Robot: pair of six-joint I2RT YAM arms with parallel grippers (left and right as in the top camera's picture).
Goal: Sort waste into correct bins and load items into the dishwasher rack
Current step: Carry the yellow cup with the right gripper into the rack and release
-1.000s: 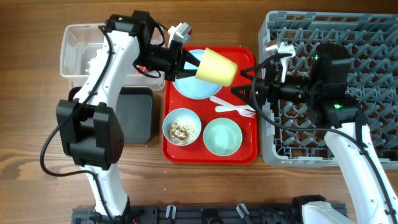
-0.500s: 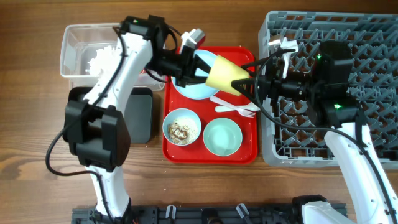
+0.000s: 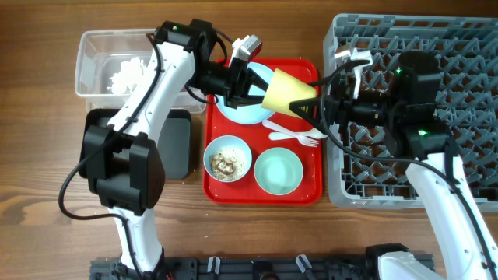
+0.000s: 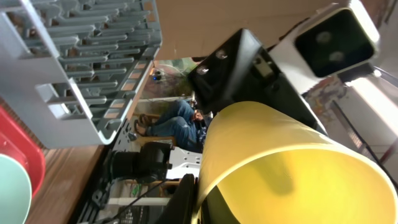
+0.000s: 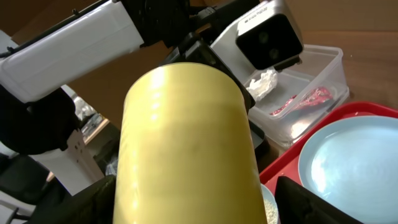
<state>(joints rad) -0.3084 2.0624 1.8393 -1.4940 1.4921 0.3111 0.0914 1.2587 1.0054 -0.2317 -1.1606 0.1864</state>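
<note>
My left gripper (image 3: 253, 87) is shut on the rim of the small yellow cup (image 3: 284, 89), holding it on its side above the red tray. In the left wrist view, one finger (image 4: 202, 202) presses against the cup's rim (image 4: 292, 168). My right gripper (image 3: 311, 105) is open, with its fingers on either side of the cup's base (image 5: 186, 143). The light blue plate (image 3: 237, 109), a bowl with food scraps (image 3: 228, 159), an empty mint bowl (image 3: 278, 170) and the white fork and spoon (image 3: 292, 134) lie on the tray. The grey rack (image 3: 467, 47) is on the right.
The clear tub (image 3: 97, 62) at the back left holds crumpled tissue (image 3: 128, 74) and a red wrapper (image 5: 305, 99). The black tray (image 3: 171, 144) sits in front of it. The flat red serving tray (image 3: 311, 194) lies between the bins and the rack.
My left arm has carried the yellow cup to the right. The cup's base now sits between the right gripper's open fingers. The right arm has barely moved.
</note>
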